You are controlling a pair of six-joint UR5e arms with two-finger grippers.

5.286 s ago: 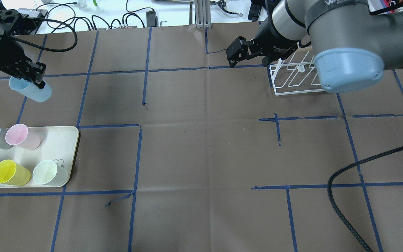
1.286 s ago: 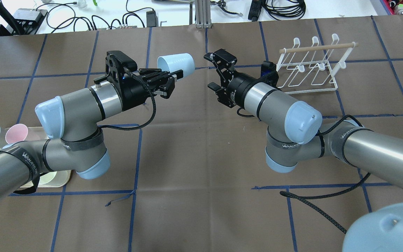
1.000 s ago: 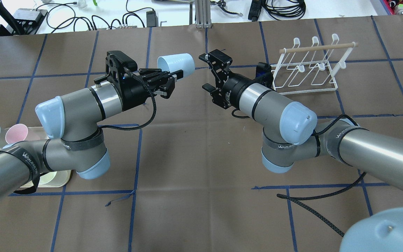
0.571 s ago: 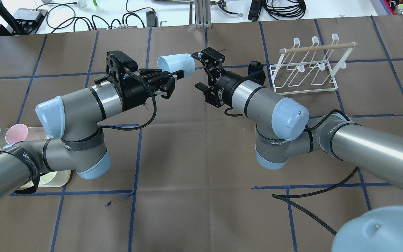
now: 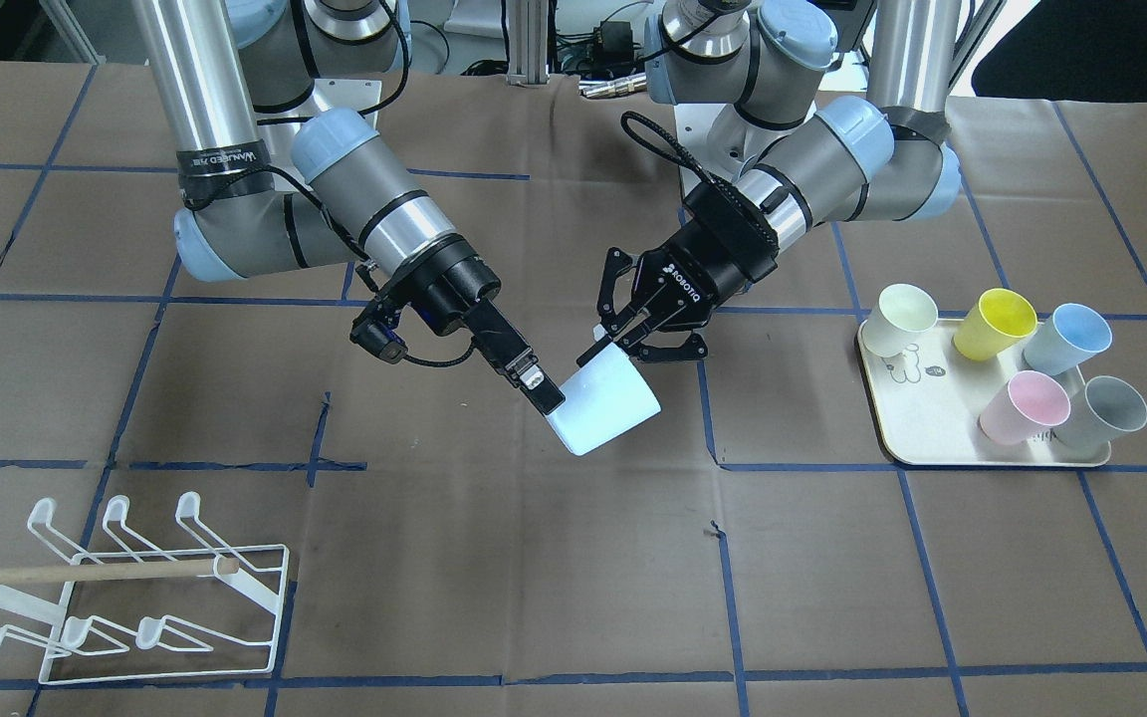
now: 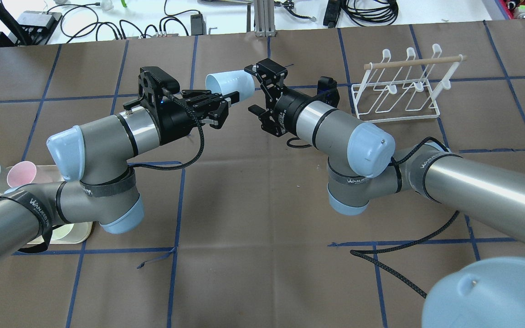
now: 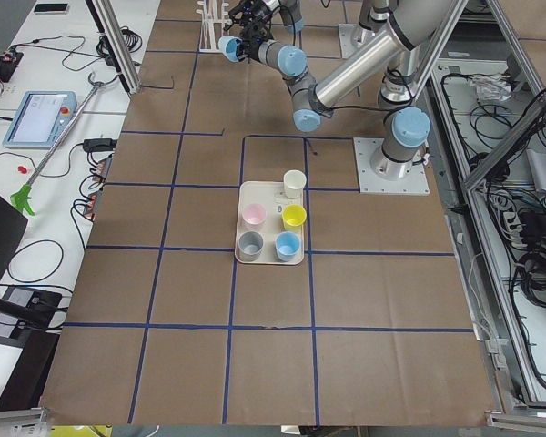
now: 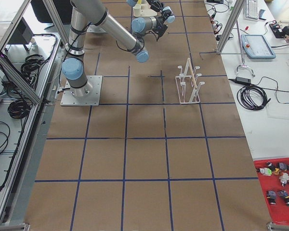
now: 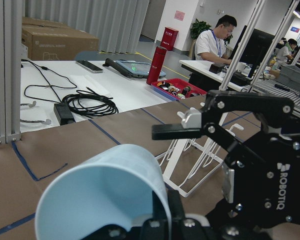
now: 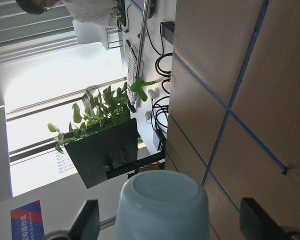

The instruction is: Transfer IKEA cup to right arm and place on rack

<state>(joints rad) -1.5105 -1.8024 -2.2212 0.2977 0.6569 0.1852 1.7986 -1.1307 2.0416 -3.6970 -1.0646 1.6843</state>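
L gripper (image 6: 227, 104): clamped on pale-blue cup (image 6: 231, 83) rim, cup aloft over table (image 6: 262, 205) far-centre, now still. R gripper (image 6: 259, 91): jaws spread, has closed in to straddle cup base, prob. not yet touching. Handover grasp due next; rack (image 6: 415, 62) sits near far-right corner.

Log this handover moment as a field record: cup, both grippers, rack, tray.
cup: pale blue plastic cup, held sideways in mid-air
left gripper: shut on the cup's rim
right gripper: open, fingers either side of the cup's base, gaps showing
rack: white wire rack with wooden dowel handle, no cup on it
tray: cream tray carrying five cups
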